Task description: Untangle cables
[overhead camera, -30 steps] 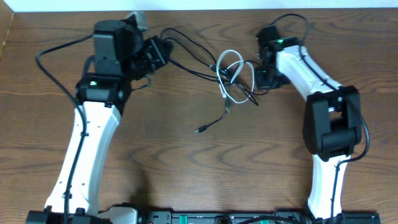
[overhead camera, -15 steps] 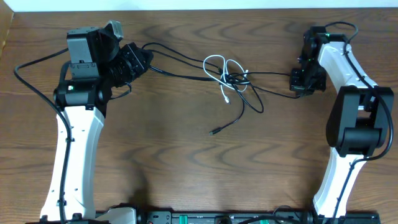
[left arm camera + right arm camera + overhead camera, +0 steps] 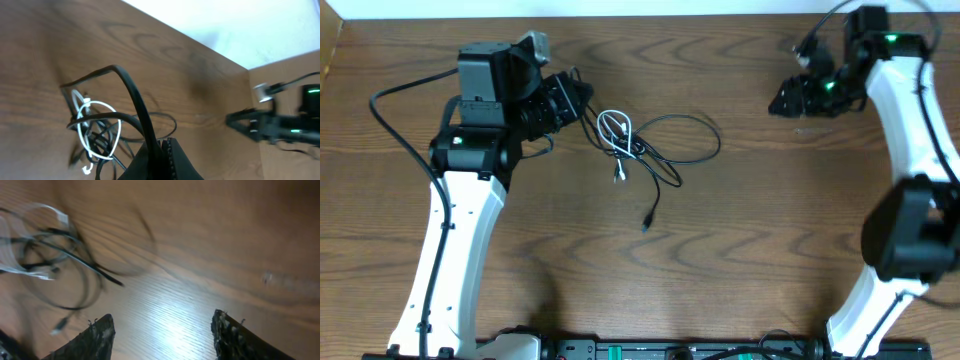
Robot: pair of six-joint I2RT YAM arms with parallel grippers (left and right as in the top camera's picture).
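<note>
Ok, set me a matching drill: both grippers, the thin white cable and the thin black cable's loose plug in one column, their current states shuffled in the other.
1. left gripper
2. right gripper
3. thin white cable
4. loose plug of the thin black cable

A. open, holding nothing
B. alone on the brown wooden table, clear of the knot
C. shut on the black cable
D. coiled in small loops inside the knot

Pairs: 1-C, 2-A, 3-D, 4-B

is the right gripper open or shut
Open. The right gripper has its fingers wide apart in the wrist view, only bare table between them.
</note>
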